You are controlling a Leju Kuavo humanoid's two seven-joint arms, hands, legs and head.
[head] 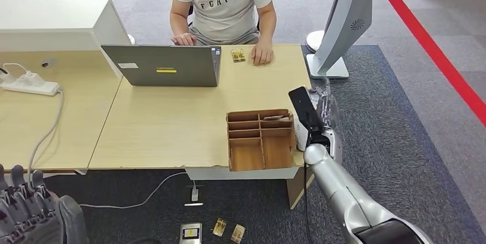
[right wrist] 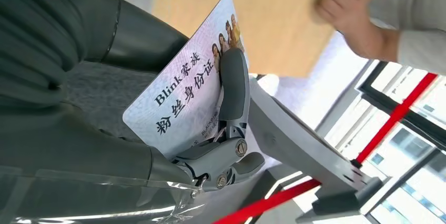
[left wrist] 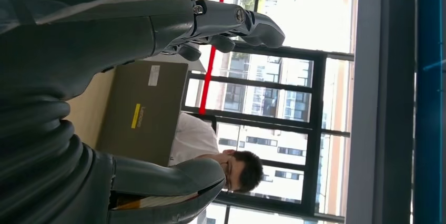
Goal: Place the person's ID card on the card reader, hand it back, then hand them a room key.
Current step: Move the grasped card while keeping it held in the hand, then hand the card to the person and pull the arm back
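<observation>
One ID card sits clamped in your right robot hand; left robot hand is empty, fingers apart; next, likely hand it back.

Right hand sits off the counter edge beside the wooden divider box. Person's hand rests by the laptop.

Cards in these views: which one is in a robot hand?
The pale printed ID card with dark lettering, held by the right hand, its fingers across its face. The small yellowish card lies on the wooden table; others lie on the floor.
</observation>
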